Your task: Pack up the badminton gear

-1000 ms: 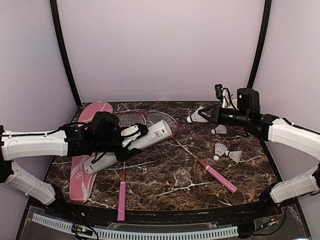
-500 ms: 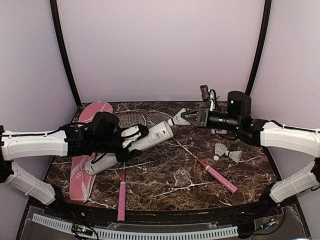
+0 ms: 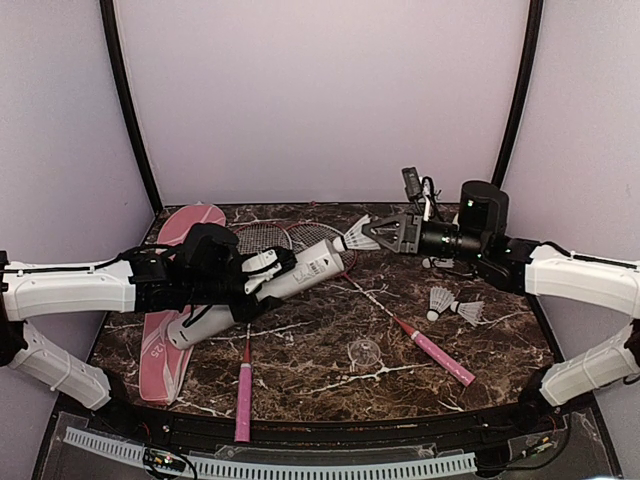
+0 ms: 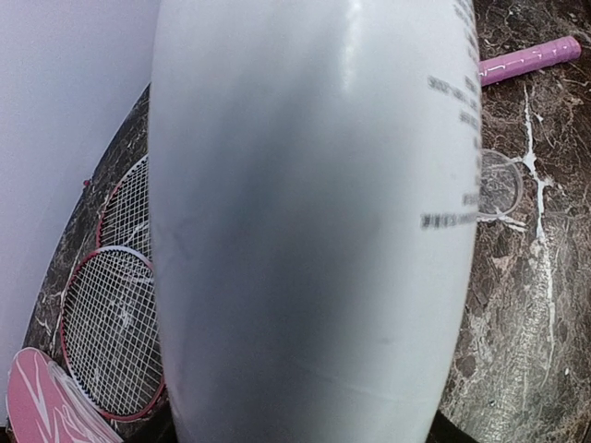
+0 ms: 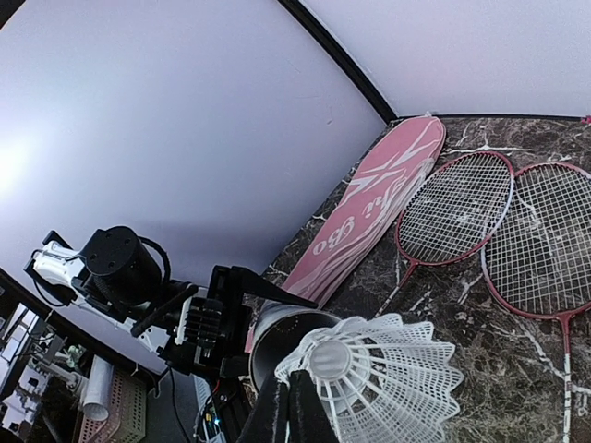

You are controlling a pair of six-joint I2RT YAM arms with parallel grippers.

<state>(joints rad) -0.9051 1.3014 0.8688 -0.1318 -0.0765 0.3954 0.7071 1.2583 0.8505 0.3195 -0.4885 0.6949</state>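
Observation:
My left gripper (image 3: 236, 284) is shut on the white tube (image 3: 290, 276) and holds it tilted above the table, open end up and to the right. The tube (image 4: 314, 231) fills the left wrist view and hides the fingers. My right gripper (image 3: 388, 235) is shut on a white shuttlecock (image 3: 358, 238), held just right of the tube's open end. In the right wrist view the shuttlecock (image 5: 379, 374) sits at my gripper (image 5: 297, 406), in front of the tube's mouth (image 5: 277, 332). Two racquets lie with red-rimmed heads (image 3: 268, 236) at the back and pink handles (image 3: 243, 388) toward the front. The pink cover (image 3: 160, 345) lies left.
Three more shuttlecocks (image 3: 441, 300) lie on the marble table at the right, below my right arm. A clear round lid (image 3: 365, 352) lies at centre front. The second pink handle (image 3: 440, 357) points to the front right. Curved walls close the back and sides.
My right gripper has carried the shuttlecock left from the back right to the tube's open end. The left arm and tube have stayed still.

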